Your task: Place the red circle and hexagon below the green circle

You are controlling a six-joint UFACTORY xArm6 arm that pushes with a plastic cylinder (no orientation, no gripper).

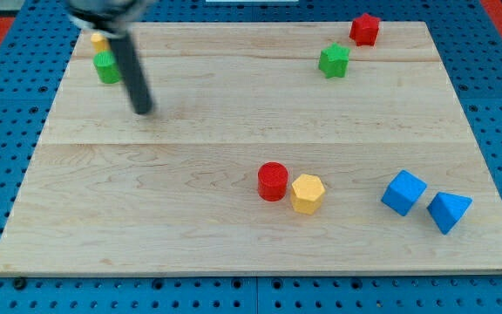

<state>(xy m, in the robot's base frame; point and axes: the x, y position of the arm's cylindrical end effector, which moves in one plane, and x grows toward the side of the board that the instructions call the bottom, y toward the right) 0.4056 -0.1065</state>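
Note:
The red circle (273,180) lies on the wooden board, right of centre toward the view's bottom. The yellow hexagon (308,193) touches its right side. The green circle (106,67) sits near the view's top left, with a yellow block (100,40) just above it, partly hidden by the rod. My tip (143,110) moves low over the board just right of and below the green circle, far left of the red circle and the hexagon.
A green star (334,60) and a red star (364,29) sit at the view's top right. A blue cube (403,192) and a blue triangle (448,210) sit at the bottom right. The board (234,253) lies on a blue pegboard.

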